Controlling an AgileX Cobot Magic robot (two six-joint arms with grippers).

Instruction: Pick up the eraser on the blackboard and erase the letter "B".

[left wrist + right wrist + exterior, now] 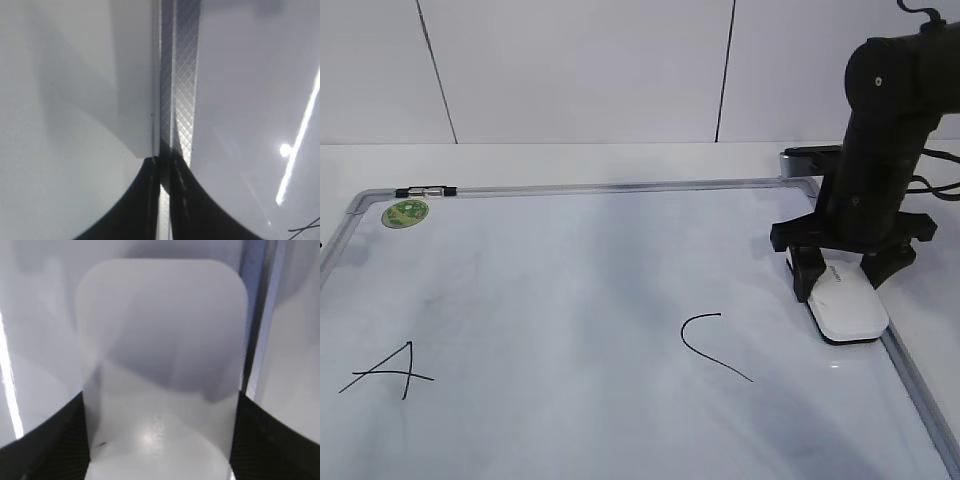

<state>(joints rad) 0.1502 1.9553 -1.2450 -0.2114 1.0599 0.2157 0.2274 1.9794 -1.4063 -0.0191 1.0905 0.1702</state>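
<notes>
The white eraser lies flat on the blackboard, against its right frame. My right gripper straddles the eraser's far end, with a finger pressed on each long side. In the right wrist view the eraser fills the gap between the two black fingers of that gripper. No letter "B" shows; between the "A" and the "C" there are only faint grey smudges. My left gripper is out of the exterior view; its fingers are together above the board's left frame.
A round green sticker sits at the board's far left corner, with a clip on the frame beside it. A grey device is mounted on my right gripper. White table surrounds the board.
</notes>
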